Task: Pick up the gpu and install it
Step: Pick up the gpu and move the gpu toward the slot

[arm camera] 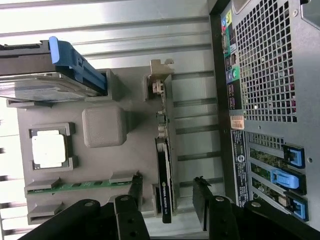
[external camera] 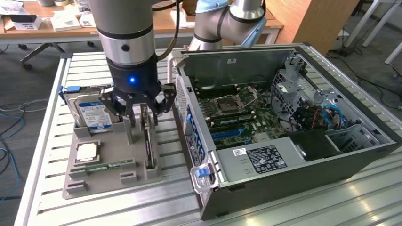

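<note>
Slatted metal table point(external camera: 94, 66), grey tray point(external camera: 107, 150), gpu point(arm camera: 164, 165) on edge between jaws of wide-open empty gripper point(arm camera: 167, 186), computer case point(external camera: 295, 183) just beside

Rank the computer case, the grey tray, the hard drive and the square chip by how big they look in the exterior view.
Largest to smallest:
1. computer case
2. grey tray
3. hard drive
4. square chip

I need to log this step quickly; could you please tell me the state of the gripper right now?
Gripper: jaws open, one on each side of the gpu standing on edge in the tray; holding nothing.
</note>
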